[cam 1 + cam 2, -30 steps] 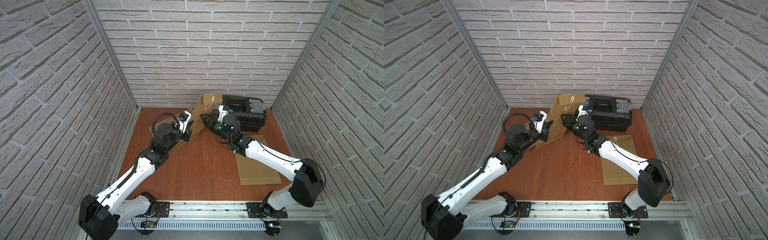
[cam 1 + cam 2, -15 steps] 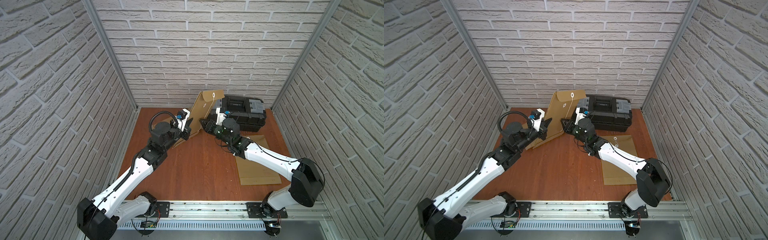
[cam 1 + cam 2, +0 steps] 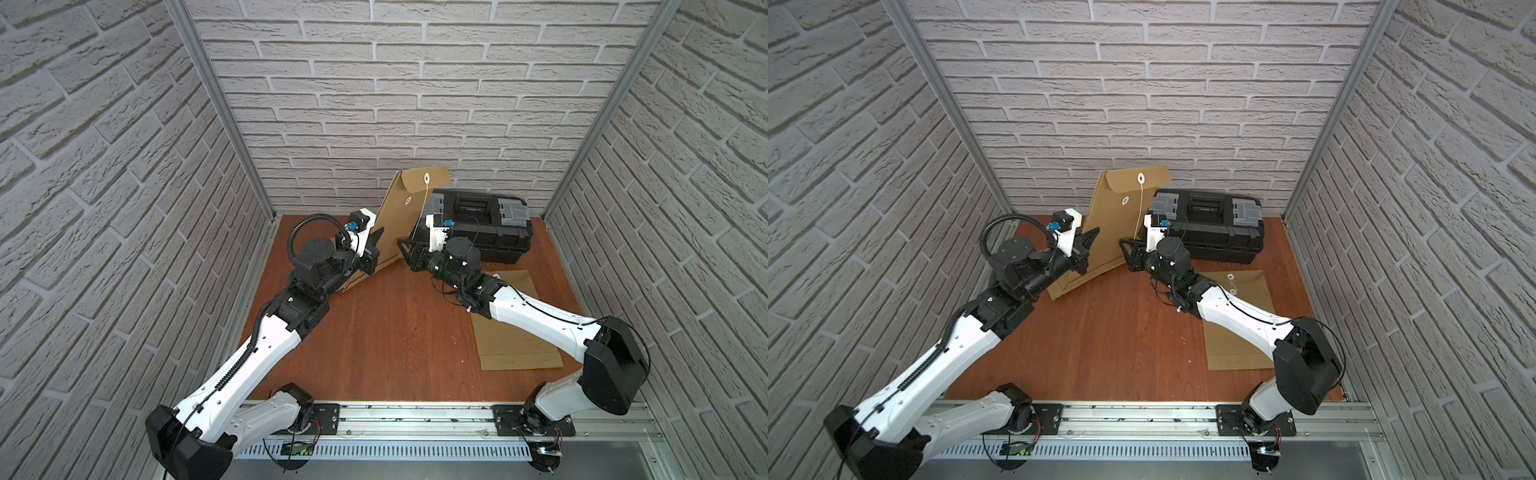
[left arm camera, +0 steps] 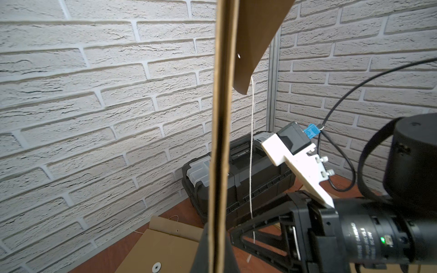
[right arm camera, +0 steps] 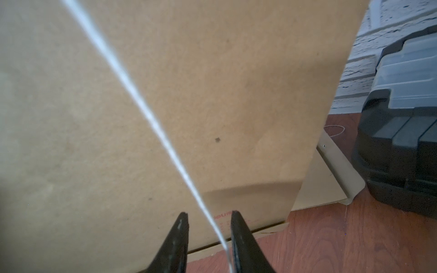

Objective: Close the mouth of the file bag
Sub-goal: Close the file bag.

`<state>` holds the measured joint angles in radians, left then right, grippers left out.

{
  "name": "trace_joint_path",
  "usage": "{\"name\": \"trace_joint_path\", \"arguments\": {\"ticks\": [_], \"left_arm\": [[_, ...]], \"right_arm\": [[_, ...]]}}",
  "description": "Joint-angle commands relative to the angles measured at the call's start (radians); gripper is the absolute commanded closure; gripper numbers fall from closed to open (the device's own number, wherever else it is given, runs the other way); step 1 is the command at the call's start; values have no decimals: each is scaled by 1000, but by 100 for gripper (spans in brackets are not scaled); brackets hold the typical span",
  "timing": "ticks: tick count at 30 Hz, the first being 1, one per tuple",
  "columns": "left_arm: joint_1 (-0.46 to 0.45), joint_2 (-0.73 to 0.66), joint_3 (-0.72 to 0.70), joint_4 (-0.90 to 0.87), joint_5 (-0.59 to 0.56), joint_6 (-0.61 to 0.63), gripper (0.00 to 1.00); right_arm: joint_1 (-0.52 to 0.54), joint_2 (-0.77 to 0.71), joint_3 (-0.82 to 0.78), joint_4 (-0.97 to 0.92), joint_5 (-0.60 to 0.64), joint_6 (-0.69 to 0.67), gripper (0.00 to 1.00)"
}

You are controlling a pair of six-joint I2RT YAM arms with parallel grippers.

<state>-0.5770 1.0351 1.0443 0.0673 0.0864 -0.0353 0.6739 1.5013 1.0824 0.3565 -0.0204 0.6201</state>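
Now, left pincer [image 3: 1093,233] clamps file bag [image 3: 1117,232], right pincer [image 5: 209,214] straddles string [image 5: 151,118]

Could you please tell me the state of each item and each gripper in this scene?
file bag: upright, flap bent over, not tied.
string: hanging from the flap, unwound.
left gripper: shut on the file bag's edge.
right gripper: jaws apart, string between them.
toolbox: lid closed.
spare file bag: lying flat.
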Motion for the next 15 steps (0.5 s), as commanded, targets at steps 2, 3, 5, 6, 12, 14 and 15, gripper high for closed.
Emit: {"name": "trace_joint_path", "arguments": {"ticks": [2,3,5,6,12,14,15], "left_arm": [[11,-20,54,31,-1,-37,100],[12,-20,57,28,-1,-43,100],[15,-20,62,25,1,-51,100],[18,-19,63,23,2,-56,100],[32,-21,60,19,9,-75,100],[36,-21,59,19,12,-82,100],[38,-21,59,19,14,-87,100]], "right_arm": [[-5,-60,-36,67,10,-69,67],[-6,-67,-46,75,10,-72,67],[-8,-79,-67,93,11,-72,68],[-10,-85,-77,102,14,-70,69],[-12,-105,-103,125,17,-66,75],[-13,-107,-107,128,17,-68,77],[-13,-107,-106,126,18,-68,79]]}}
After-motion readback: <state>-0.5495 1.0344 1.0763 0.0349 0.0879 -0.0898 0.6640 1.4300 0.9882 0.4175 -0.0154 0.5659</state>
